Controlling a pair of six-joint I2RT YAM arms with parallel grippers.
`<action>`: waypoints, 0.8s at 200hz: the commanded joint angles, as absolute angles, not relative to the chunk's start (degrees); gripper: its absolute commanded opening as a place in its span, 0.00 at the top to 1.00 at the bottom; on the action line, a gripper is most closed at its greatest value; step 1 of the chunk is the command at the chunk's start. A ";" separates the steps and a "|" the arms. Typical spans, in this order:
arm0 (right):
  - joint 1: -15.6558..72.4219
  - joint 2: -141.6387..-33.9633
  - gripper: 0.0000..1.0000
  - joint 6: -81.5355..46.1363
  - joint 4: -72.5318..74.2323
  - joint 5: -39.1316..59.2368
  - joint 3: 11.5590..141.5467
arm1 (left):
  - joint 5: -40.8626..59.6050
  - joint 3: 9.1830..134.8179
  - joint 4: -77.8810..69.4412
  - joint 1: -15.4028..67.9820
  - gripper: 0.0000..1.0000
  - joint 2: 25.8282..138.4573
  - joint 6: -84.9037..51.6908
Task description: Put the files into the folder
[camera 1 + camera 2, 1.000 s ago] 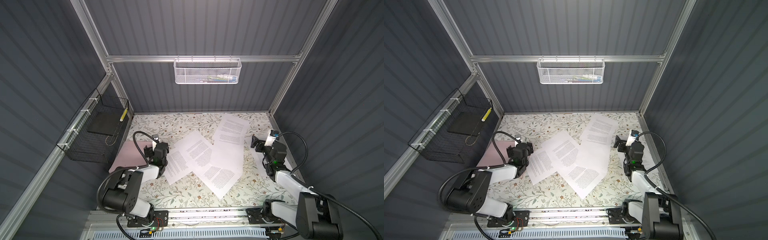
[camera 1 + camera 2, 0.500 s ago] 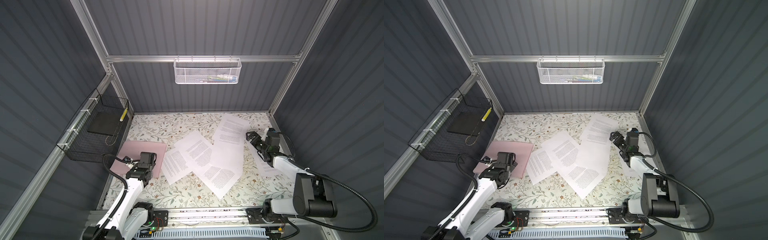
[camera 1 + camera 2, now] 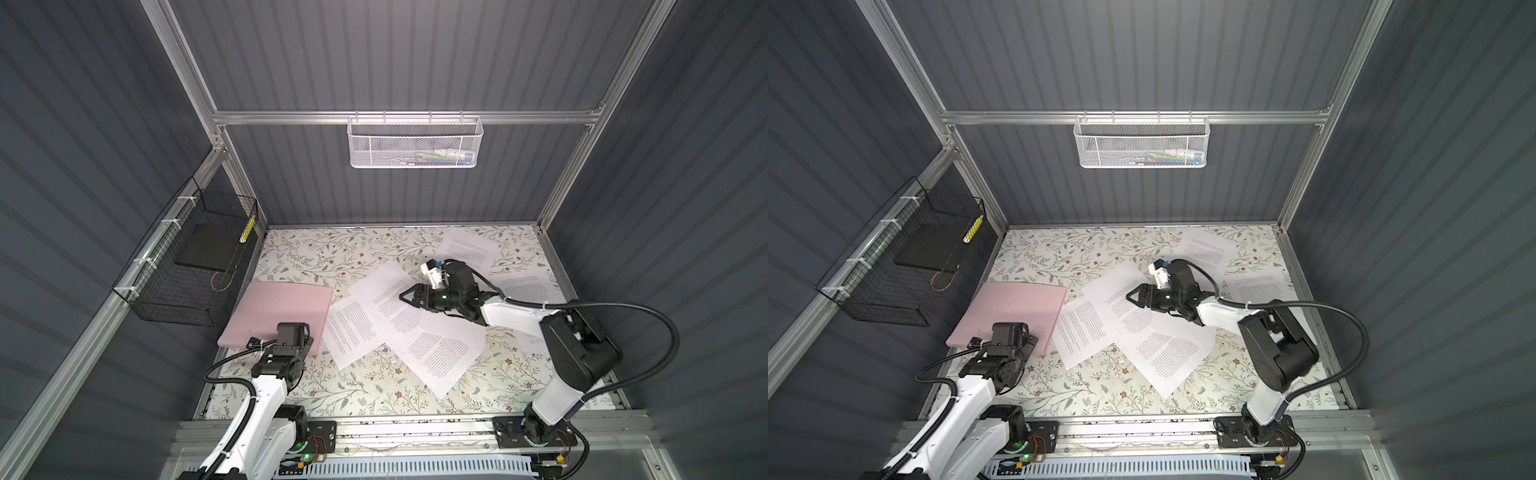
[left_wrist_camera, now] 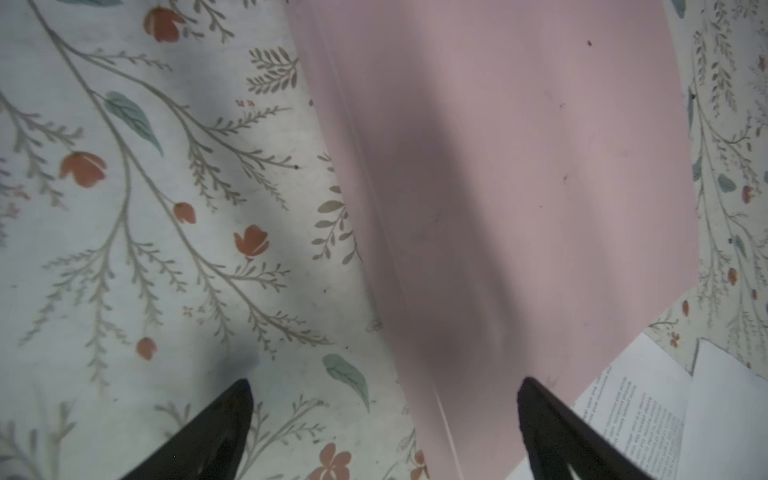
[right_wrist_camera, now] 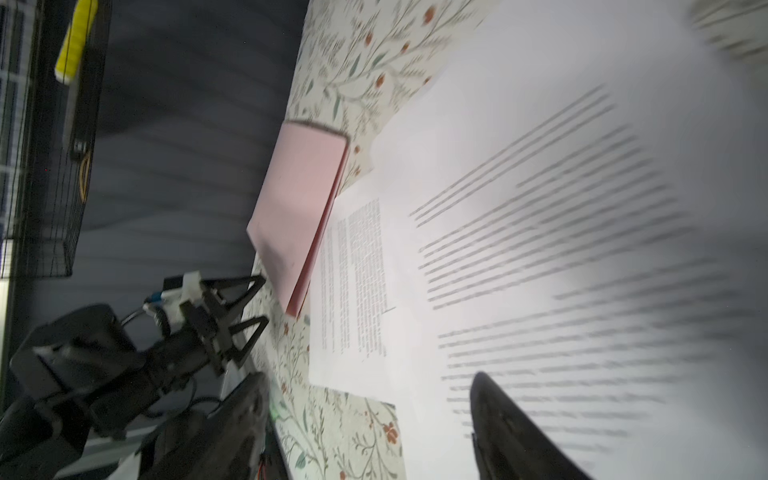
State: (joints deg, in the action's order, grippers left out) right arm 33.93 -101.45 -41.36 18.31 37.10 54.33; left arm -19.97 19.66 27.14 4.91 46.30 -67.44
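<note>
Paper stock throughout, light and limp. Noted: the files (image 3: 436, 353) are several loose white printed sheets lying flat on the floral table (image 3: 316, 257). Most are fanned over one another mid-table, and one more lies apart toward the right. Judgement: each sheet weighs next to nothing, has no stiffness, slides readily on its neighbours and creases if pinched hard. Lying flat, it offers no thickness to a pinch from above, so the best hold is a free corner or an edge riding up over another sheet; otherwise drag it flat by friction. The folder (image 3: 286, 307) is pale pink, closed and flat at the left of the table. Its right edge is just beside the leftmost sheet; whether they touch I cannot tell. It is likely stiffer than the sheets but light enough to skid when nudged. Take the cover at its free edge, which in the right wrist view appears to face the files. Nothing is seen inside it. Over the folder's near edge the left end effector (image 4: 384, 384) hovers, spread wide and empty. Low over the middle sheets, the right end effector (image 3: 405, 296) has its jaws apart with nothing between them. Other containers: the black wire basket (image 3: 166, 307) on the left wall holds a flat black slab (image 3: 205, 251) and a yellow stick (image 3: 248, 230). The white mesh basket (image 3: 374, 149) on the far wall holds a few items too small to name.
</note>
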 commanded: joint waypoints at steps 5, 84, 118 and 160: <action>38.96 -110.31 0.33 -44.28 23.60 50.68 61.15 | -16.93 16.58 20.59 4.22 0.00 46.83 -71.21; 49.66 -131.57 0.47 -55.71 30.42 49.35 83.26 | -17.86 21.87 25.98 4.13 0.00 45.30 -64.88; 52.74 -139.05 0.57 -61.10 30.41 46.23 91.91 | -18.73 23.79 28.49 4.13 0.00 43.21 -61.85; 54.05 -142.32 0.61 -61.55 23.71 41.25 96.85 | -17.31 24.78 29.21 4.13 0.00 43.77 -60.29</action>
